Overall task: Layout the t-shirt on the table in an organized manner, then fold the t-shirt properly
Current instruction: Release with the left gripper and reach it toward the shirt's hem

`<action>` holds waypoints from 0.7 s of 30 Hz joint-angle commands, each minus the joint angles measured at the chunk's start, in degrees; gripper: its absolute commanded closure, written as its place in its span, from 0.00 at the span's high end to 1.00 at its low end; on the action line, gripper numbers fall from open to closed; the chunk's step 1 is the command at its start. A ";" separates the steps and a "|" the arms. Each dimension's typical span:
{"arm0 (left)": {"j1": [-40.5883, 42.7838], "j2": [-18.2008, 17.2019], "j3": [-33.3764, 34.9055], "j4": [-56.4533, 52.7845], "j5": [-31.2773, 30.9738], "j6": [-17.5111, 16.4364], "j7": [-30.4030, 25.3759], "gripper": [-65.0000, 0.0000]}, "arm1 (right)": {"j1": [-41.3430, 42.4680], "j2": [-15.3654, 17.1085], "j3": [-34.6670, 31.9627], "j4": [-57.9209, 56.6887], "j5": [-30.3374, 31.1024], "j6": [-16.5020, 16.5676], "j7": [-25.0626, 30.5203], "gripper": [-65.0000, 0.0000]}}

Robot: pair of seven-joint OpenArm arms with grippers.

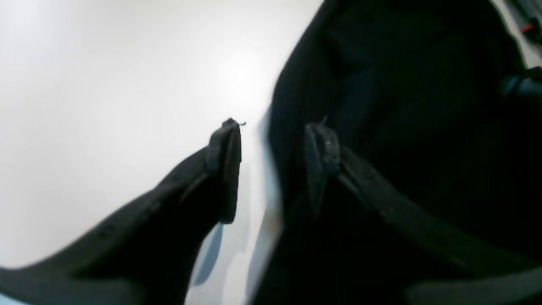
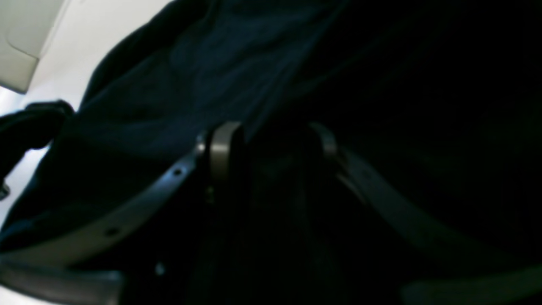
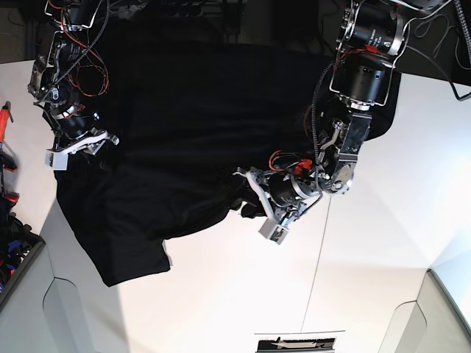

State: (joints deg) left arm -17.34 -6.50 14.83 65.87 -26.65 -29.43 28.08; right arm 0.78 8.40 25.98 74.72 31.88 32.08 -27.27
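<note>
White and smooth, the big bench (image 3: 368, 220) fills the base view, a thin dark seam line (image 3: 318, 265) running down it, with dark clutter along the far edge. A large plain black cloth t-shirt (image 3: 184, 147) lies spread across the far middle of the bench, rumpled, one sleeve hanging toward the near left corner.

On the left of the base view, the right end effector (image 3: 77, 147) sits at the shirt's left edge, on or just over the cloth. Its arm comes down from the top left corner, bent, trailing red wires. In the right wrist view its fingers (image 2: 222, 148) stand apart with dark fabric filling the gap and the space all around; whether they pinch any cloth I cannot tell.

Right of centre, the left end effector (image 3: 266, 207) lies at the shirt's near hem, pointing toward the near left, its arm dropping from the top right and folding sharply at the wrist. In the left wrist view its fingers (image 1: 226, 165) are parted: one is over bare bench, the other over black cloth, the shirt's edge running between them, nothing clamped.
</note>
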 commanded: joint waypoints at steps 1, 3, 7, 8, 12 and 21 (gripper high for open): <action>-1.68 0.22 0.04 0.85 -1.11 -1.09 -1.03 0.42 | 0.48 0.44 0.04 1.25 0.09 0.13 -0.22 0.38; -1.68 0.79 0.85 0.68 -0.66 -1.05 -1.11 0.42 | 0.48 0.44 0.04 1.68 0.09 0.13 -0.50 0.39; -1.75 0.92 2.32 -1.01 2.58 -0.24 -3.85 0.42 | 0.46 0.31 0.04 1.68 0.07 0.11 -1.81 0.39; -1.75 0.96 2.56 -1.75 3.52 0.85 -4.68 0.39 | 0.46 0.28 0.04 1.68 0.07 0.11 -1.97 0.38; -1.70 0.94 3.23 -3.93 5.35 1.99 -7.98 0.00 | 0.44 0.28 0.04 1.68 -0.22 0.11 -2.58 0.39; -7.89 -0.37 3.10 -0.90 7.87 1.75 -7.08 0.00 | -0.57 0.33 0.04 1.66 -9.09 -0.35 -2.58 0.00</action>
State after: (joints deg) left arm -23.22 -6.83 18.15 63.61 -18.04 -27.70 23.07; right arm 0.27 8.38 25.98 75.88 24.29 31.97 -28.56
